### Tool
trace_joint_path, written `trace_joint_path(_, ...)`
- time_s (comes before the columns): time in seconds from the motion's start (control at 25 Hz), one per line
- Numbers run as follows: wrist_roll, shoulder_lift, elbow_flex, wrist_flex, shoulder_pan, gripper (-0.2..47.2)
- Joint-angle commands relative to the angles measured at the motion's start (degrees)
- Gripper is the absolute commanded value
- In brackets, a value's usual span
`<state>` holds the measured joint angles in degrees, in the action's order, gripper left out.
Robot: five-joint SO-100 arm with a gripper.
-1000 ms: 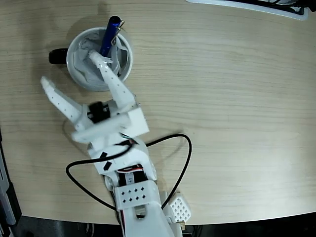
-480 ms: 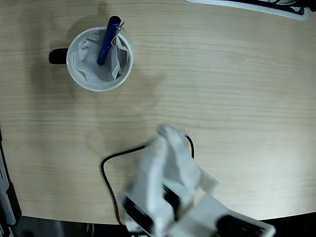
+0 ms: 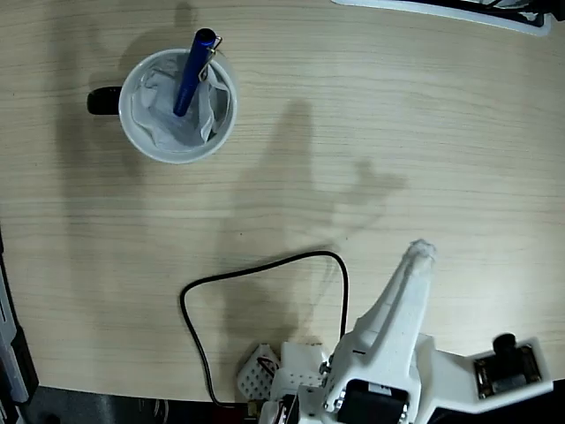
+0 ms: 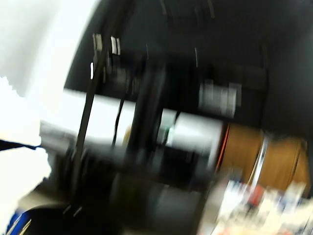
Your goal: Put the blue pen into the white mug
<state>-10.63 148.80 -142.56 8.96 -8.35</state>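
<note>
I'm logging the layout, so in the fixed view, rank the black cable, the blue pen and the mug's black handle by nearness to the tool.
From the tool:
1. Black cable, just left.
2. Blue pen, upper left, in the white mug.
3. Black handle, far left.

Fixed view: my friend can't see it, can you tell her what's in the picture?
A blue pen stands leaning in a white mug at the top left of a wooden table. The white robot arm is folded at the bottom edge, far from the mug, with a black cable looping beside it.
</note>
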Motion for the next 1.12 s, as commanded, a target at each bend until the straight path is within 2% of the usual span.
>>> trace_joint_path(0.0,1.67,10.9,-10.72,3.6,0.62,0.0)
trace_joint_path(0.12,1.67,20.74,-20.13,8.61,1.58,0.0)
trace_joint_path(0.32,1.67,28.3,-27.07,18.54,3.87,0.0)
trace_joint_path(0.76,1.49,40.78,-30.94,40.87,7.03,0.0)
trace_joint_path(1.08,1.67,44.3,-32.08,47.11,6.59,0.0)
